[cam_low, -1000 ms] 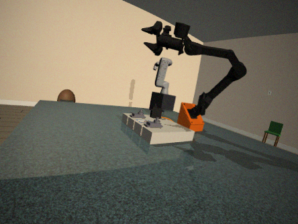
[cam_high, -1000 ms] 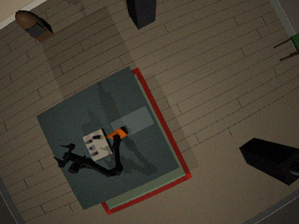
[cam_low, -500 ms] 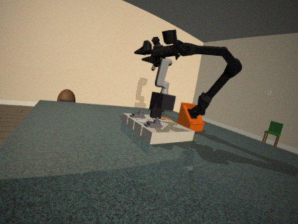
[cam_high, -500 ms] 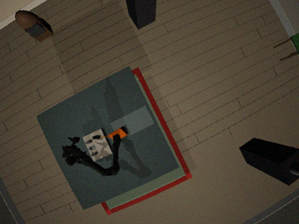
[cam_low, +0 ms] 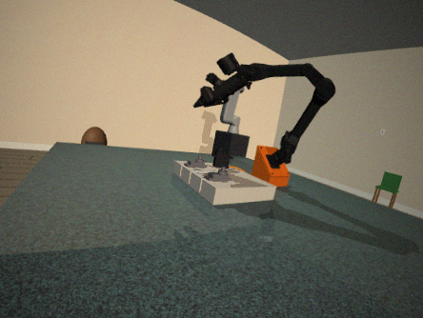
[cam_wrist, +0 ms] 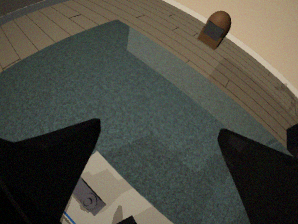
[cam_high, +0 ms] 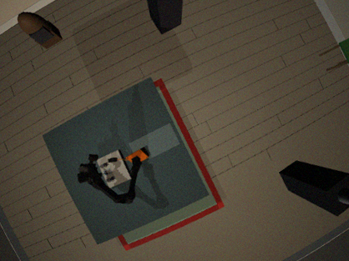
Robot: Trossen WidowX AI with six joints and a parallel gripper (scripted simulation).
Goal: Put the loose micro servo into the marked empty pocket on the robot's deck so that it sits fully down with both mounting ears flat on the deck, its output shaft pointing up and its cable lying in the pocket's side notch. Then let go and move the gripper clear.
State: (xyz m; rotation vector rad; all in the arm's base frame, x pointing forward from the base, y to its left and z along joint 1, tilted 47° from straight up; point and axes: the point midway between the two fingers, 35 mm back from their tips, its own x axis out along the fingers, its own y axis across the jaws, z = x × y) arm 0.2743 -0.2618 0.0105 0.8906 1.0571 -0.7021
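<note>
My gripper [cam_high: 87, 166] [cam_low: 203, 90] [cam_wrist: 161, 129] is open and empty, raised above the far side of the white deck [cam_high: 124, 176] [cam_low: 245, 195] [cam_wrist: 131, 204]. The wrist view looks down between the wide-spread fingers onto the table, with part of the deck at the bottom. A grey servo-like part [cam_wrist: 90, 196] with a round top feature lies on the deck, right of the left finger. The exterior view shows two grey parts on the deck, one at the back [cam_low: 195, 163] and one nearer [cam_low: 219, 175]. Which servo is loose, and the empty pocket, cannot be told.
An orange wedge-shaped box [cam_high: 136, 155] [cam_low: 263, 167] stands beside the deck at the arm's base. A dark upright block [cam_low: 221, 156] rises at the deck. A blue line [cam_wrist: 69, 217] shows at the deck's lower edge in the wrist view. The teal table [cam_high: 167, 179] [cam_low: 119, 200] [cam_wrist: 65, 90] surrounds the deck.
</note>
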